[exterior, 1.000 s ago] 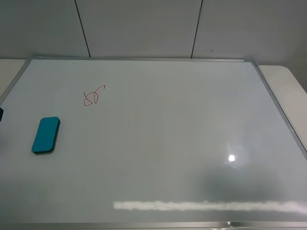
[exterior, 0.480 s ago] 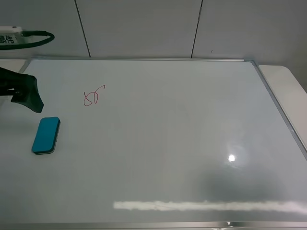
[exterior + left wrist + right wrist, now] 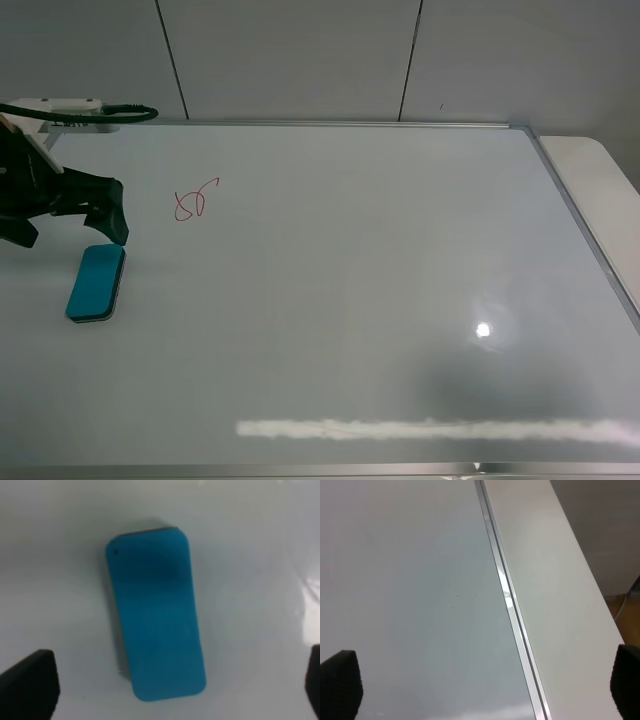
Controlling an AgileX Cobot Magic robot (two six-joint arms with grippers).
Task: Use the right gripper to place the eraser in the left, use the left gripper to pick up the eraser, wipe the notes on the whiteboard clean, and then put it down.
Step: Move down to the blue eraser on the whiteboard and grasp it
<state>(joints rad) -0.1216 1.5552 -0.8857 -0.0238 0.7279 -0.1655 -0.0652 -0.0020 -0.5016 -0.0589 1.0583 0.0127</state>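
Whiteboard [image 3: 400, 260]: fills most of the high view. Its near part, along the bottom of the frame, carries only a glare streak.
Right gripper [image 3: 482, 687]: out of the high view. In its wrist view the fingertips sit at the two lower corners, spread wide with nothing between them but board and silver frame.
Eraser [image 3: 96, 283]: flat on the board at the lower left of the high view, long axis running roughly near to far. It is in the same spot and at the same angle as a second ago.
Left gripper [image 3: 68, 208]: at the left edge, just beyond the eraser's far end. Its wrist view looks straight down on the eraser, with one finger at the lower left corner and one at the right edge. The fingers are wide apart and hold nothing.
Change: a second ago the arm was barely in view at the left edge. Half a second ago the claw showed farther up and to the left, and it has since slid in towards the eraser.
Notes [image 3: 195, 200]: red squiggle in the upper left, untouched, up and right of the claw.
Meaning: the eraser already lies on the left side, so that step looks done. The left pick-up is in its approach, with lowering and closing across the narrow sides not yet done.
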